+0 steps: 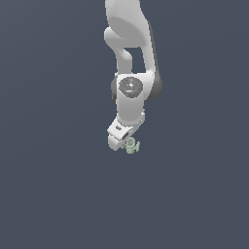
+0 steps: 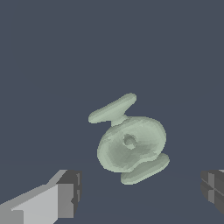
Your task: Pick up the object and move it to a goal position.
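The object (image 2: 130,143) is a pale green lumpy piece with a rounded centre and two flat side lobes, lying on the dark grey floor. Seen from the wrist, it sits ahead of the two fingertips and between their lines, touching neither. My gripper (image 2: 141,192) is open, one finger (image 2: 61,197) to one side and the other finger (image 2: 213,186) at the picture's edge. In the exterior view the object (image 1: 131,145) shows just beside the lower end of the white gripper (image 1: 122,141), on the exterior view's right of it.
The white arm (image 1: 131,58) comes down from the top of the exterior view. All around lies a plain dark grey floor (image 1: 58,185) with no other objects in sight.
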Robot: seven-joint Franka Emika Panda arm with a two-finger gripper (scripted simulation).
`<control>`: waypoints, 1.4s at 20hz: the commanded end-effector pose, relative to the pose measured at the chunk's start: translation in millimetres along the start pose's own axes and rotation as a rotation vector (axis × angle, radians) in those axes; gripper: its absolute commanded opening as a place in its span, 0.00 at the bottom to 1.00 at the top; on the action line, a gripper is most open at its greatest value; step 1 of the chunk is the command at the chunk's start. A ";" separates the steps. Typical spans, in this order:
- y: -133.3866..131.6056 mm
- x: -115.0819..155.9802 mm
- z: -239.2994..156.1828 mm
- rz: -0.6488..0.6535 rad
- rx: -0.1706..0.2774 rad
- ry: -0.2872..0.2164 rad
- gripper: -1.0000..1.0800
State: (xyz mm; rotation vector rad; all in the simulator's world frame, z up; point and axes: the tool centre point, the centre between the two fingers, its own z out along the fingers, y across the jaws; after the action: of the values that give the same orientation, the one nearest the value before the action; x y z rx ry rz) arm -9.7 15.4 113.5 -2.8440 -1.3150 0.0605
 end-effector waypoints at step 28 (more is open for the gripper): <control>-3.5 16.2 2.7 -0.484 -0.030 0.025 0.96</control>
State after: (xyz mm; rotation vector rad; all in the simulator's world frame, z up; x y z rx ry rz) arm -1.8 30.0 111.5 -2.4524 -1.9636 0.0002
